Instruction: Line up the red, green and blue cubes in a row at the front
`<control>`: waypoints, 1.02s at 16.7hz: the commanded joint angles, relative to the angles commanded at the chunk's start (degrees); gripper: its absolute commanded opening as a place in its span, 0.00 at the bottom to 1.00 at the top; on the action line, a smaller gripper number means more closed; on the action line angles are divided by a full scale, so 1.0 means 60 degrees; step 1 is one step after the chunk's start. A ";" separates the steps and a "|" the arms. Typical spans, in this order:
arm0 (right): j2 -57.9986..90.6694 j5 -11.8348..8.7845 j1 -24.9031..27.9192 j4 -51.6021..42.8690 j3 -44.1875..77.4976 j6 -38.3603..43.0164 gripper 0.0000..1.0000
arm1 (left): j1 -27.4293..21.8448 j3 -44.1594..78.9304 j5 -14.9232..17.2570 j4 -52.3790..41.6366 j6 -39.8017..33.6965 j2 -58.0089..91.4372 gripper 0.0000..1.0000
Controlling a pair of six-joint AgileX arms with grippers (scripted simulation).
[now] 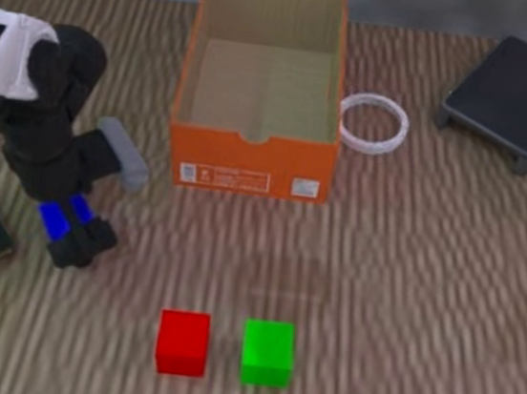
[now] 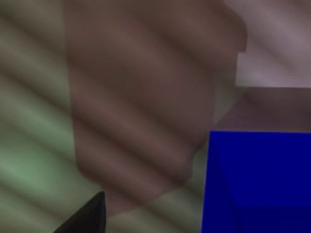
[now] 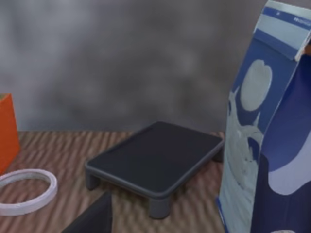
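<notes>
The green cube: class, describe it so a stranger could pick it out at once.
Start at the big orange box at the table's back. Come straight toward the front edge, where two small cubes sit side by side, apart. The green cube is the right-hand one; its neighbour the red cube differs only in colour.

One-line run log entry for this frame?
left gripper: open at blue cube, table's left | red cube, green cube: side by side, front, apart | right arm: out of top view

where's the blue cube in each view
Top view: blue cube at the table's left, at the open left gripper.
Left wrist view: fills the lower right corner.
Right wrist view: not in it.
Shared landmark: the striped wooden table, also under the cube.
</notes>
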 joint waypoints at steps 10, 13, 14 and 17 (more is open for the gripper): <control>0.0000 0.0000 0.0000 0.0000 0.0000 0.0000 1.00 | 0.0000 0.0000 0.0000 0.0000 0.0000 0.0000 0.32; 0.0000 0.0000 0.0000 0.0000 0.0000 0.0000 1.00 | 0.0000 0.0000 0.0000 0.0000 0.0000 0.0000 0.10; 0.0000 0.0000 0.0000 0.0000 0.0000 0.0000 1.00 | 0.0000 0.0000 0.0000 0.0000 0.0000 0.0000 0.02; 0.0000 0.0000 0.0000 0.0000 0.0000 0.0000 1.00 | 0.0000 0.0000 0.0000 0.0000 0.0000 0.0000 0.00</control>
